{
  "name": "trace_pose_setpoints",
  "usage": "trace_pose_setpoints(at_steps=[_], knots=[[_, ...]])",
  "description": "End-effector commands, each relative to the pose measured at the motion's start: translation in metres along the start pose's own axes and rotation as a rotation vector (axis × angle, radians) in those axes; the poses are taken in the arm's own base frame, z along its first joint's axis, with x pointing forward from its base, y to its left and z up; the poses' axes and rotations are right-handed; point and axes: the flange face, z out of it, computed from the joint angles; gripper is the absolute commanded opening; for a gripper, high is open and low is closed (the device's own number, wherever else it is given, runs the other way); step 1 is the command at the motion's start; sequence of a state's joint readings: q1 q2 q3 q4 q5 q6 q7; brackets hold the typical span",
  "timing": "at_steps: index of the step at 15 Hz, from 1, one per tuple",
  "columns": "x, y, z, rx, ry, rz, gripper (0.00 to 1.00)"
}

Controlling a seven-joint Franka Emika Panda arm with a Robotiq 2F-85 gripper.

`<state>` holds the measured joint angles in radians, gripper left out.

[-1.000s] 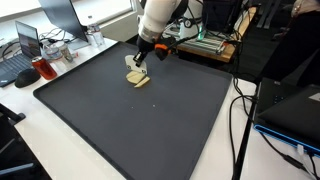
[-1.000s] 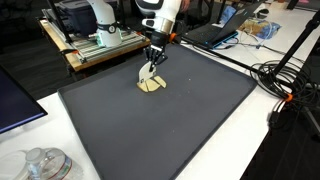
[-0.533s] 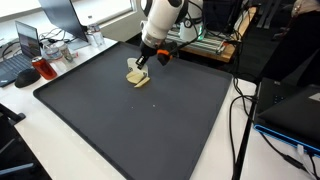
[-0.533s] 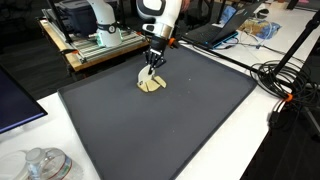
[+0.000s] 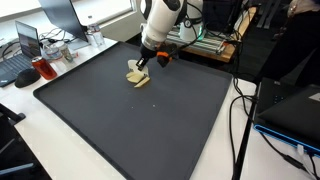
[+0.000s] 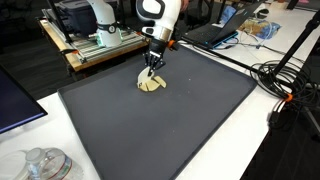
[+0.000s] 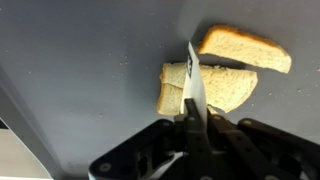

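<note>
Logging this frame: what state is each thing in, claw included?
claw: shut on the thin white flat piece.
thin white flat piece: held upright, edge-on.
tan crusted bread slice: lying flat, untouched.
second tan bread slice: lying flat under the piece; contact unclear.
black mat: spread flat.

We look down from two raised cameras outside the robot. Both exterior views slant across the black mat [image 5: 150,120] toward the arm [image 5: 160,20] at its far edge, from different corners and at middling distance. They share the mat and the bread slices [image 6: 152,84]. Our wrist view sits close above those slices, looking past the gripper [image 7: 197,118] and the thin white blade [image 7: 193,75] pinched in it.
</note>
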<state>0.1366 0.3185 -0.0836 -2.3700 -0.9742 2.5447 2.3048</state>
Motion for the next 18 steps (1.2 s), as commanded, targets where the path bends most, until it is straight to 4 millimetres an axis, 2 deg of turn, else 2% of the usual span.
trace_pose_setpoints(at_steps=[1, 10, 18], knots=[[0.003, 0.0, 0.022, 0.001, -0.071, -0.014, 0.01], [0.034, 0.003, 0.042, 0.02, -0.134, -0.029, 0.01], [0.065, 0.003, 0.054, 0.019, -0.111, 0.006, 0.01]])
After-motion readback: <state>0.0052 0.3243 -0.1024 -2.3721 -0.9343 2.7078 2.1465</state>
